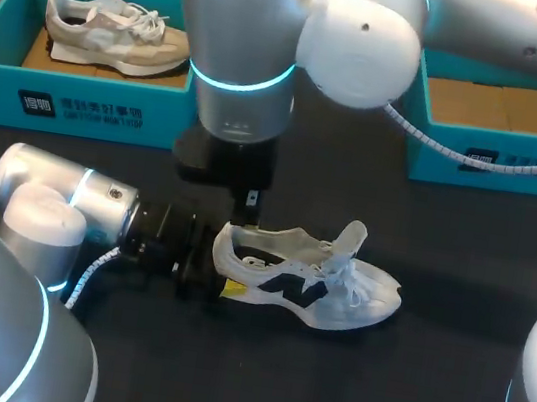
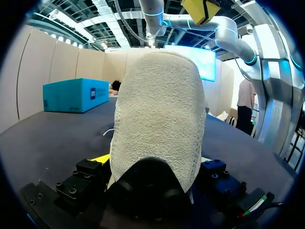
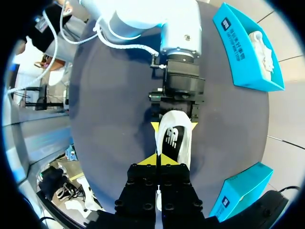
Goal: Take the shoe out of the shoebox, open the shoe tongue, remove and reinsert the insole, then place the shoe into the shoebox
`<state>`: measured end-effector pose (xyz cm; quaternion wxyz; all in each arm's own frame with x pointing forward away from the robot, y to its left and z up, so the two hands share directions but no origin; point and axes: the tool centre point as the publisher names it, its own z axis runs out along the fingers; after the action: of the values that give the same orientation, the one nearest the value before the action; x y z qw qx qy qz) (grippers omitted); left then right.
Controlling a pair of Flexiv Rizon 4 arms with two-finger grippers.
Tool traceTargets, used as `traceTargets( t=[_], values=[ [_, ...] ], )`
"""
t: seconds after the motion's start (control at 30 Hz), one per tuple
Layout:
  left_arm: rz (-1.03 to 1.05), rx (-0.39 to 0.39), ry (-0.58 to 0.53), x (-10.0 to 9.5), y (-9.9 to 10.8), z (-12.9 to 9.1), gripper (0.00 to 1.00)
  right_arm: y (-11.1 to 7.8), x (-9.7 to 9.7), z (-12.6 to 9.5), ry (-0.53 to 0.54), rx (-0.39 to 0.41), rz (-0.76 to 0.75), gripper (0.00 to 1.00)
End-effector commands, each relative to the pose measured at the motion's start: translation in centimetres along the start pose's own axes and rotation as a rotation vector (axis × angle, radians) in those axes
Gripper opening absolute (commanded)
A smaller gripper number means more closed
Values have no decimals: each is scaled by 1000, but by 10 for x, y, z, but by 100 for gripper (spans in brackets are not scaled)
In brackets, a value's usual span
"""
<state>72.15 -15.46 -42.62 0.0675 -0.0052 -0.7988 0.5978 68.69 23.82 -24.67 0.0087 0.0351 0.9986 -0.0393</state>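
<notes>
Two teal shoeboxes sit along the far side of the dark worktop [image 1: 423, 386], well apart from each other: the left shoebox [image 1: 82, 97] holds a beige shoe [image 1: 117, 32] standing on its sole, and the right shoebox [image 1: 486, 165] shows its brown cardboard floor. The white shoe [image 1: 311, 288] with a dark side logo is out of both boxes, standing on its sole near the middle of the worktop. Its toe points toward the right arm's side, its tongue [image 1: 349, 238] is raised, and its laces [image 1: 353, 279] hang loose. The left arm [image 1: 97, 201] lies low along the worktop. The left jaws clasp the shoe's heel, with a yellow tip pressed to each side of it, so the heel fills the left wrist view. The right arm [image 1: 246, 46] reaches in over the middle. The right jaws hang just above the heel collar, drawn narrow with the yellow tips almost meeting. They pinch no part of the shoe.
</notes>
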Motion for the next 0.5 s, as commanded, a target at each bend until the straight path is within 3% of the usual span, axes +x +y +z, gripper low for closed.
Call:
traceTargets(
  t=[0.03, 0.3, 0.5],
  values=[
    [0, -2, 1, -4, 5, -1, 0, 6, -2, 4, 6, 13, -14, 0],
    [0, -2, 1, -4, 5, -1, 0, 29, -3, 53, 95, 26, -7, 0],
    [0, -2, 1, -4, 5, -1, 0, 29, -3, 53, 95, 26, -7, 0]
  ],
)
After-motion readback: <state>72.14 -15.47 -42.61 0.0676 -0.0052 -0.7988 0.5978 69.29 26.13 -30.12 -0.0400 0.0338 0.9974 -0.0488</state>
